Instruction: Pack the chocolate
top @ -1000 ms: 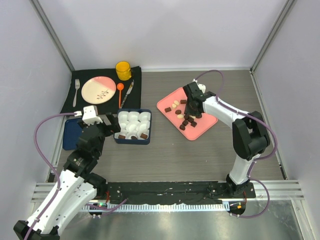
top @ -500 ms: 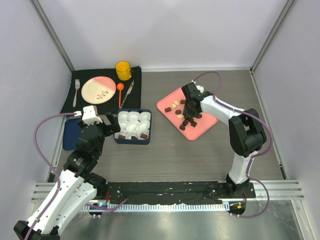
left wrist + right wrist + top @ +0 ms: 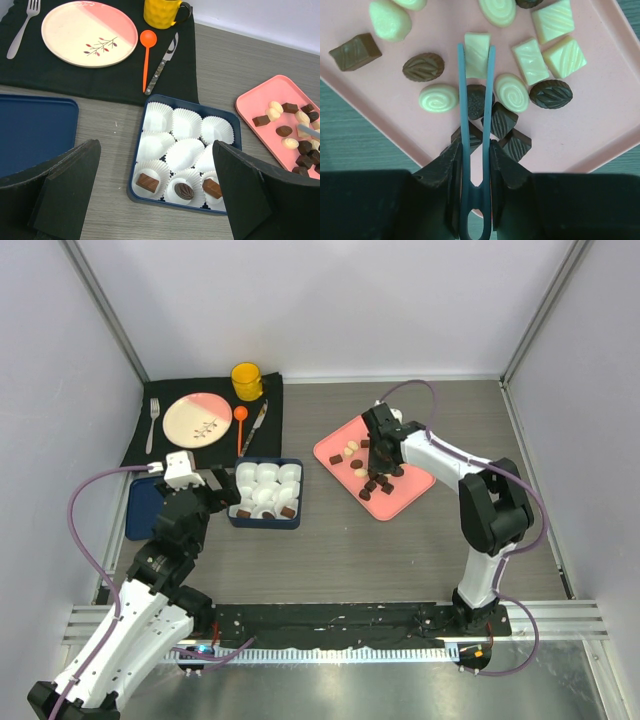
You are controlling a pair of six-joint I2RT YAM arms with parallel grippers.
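We see the right gripper (image 3: 476,150) clenched on blue tongs (image 3: 464,100), their tips straddling a cream chocolate (image 3: 477,47) on the pink tray (image 3: 395,115). The left gripper (image 3: 228,492) hangs released beside the blue box (image 3: 235,125), where three dark chocolates (image 3: 148,182) sit in paper cups (image 3: 186,122).

Bright even light, soft shadows, sharp focus
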